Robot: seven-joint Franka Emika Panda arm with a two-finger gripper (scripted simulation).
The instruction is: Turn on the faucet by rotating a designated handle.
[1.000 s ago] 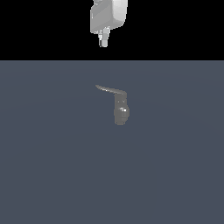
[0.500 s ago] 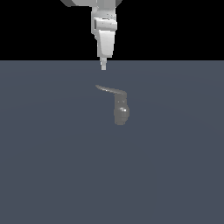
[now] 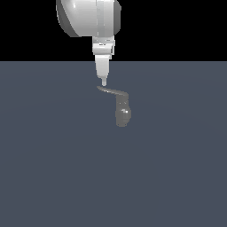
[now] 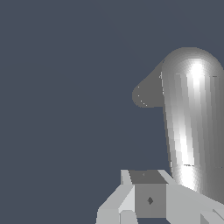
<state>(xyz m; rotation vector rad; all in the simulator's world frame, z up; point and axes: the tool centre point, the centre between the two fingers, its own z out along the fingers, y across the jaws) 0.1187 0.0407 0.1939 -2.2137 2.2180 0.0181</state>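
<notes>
One arm is all I have, and in the exterior view it comes down from the top of the picture, its big white rounded link above and my gripper [image 3: 104,82] pointing straight down. From this side the fingers line up into a single narrow white taper, so I cannot tell how far apart they stand, and I see nothing held between them. The tip sits just above the pointed free end of the handle [image 3: 111,91]; whether it touches I cannot tell. That handle is a thin, flat, slightly curved grey lever that runs from its point, on the exterior view's left, across to the top of the faucet [image 3: 123,113]. The faucet itself is a stubby, rounded, glossy grey body standing upright on the dark blue-grey bench [image 3: 53,168], near the middle of the picture and a little toward the far edge.

Seen from the wrist view, the faucet [image 4: 192,127] fills one side of the picture as a fat shiny grey cylinder with a rounded end and a bright highlight along it, and a short dull stub juts from its side near that rounded end. White and grey blocky parts of my gripper [image 4: 148,199] show at the edge of the picture, close against the cylinder. The finger gap is not visible here either. Behind everything lies the plain bench [image 4: 65,87].
</notes>
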